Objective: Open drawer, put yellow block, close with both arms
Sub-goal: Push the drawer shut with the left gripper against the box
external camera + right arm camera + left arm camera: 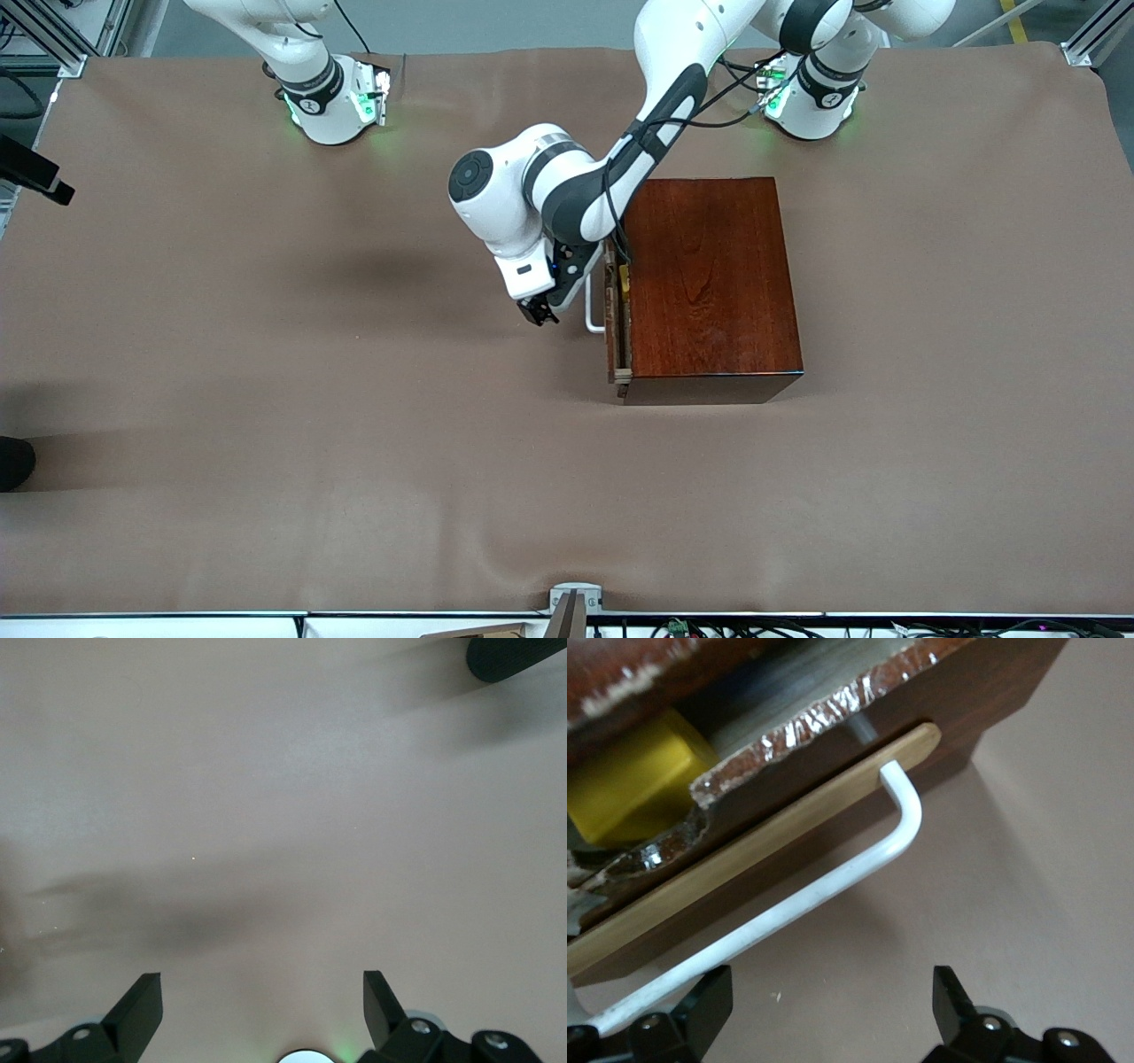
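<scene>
While the drawer (615,328) sits almost shut in the wooden box (709,283), the yellow block (629,780) lies inside it, showing through the narrow gap. In front of its white handle (833,881) hangs the left gripper (538,312), fingers spread and empty. Over bare tablecloth (283,815), the right gripper (263,1010) waits, fingers also spread.

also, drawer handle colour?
White. The handle, a U-shaped bar on the dark reddish-brown drawer front, shows best in the left wrist view.

Left gripper (538,313) beside drawer (613,306) handle
</scene>
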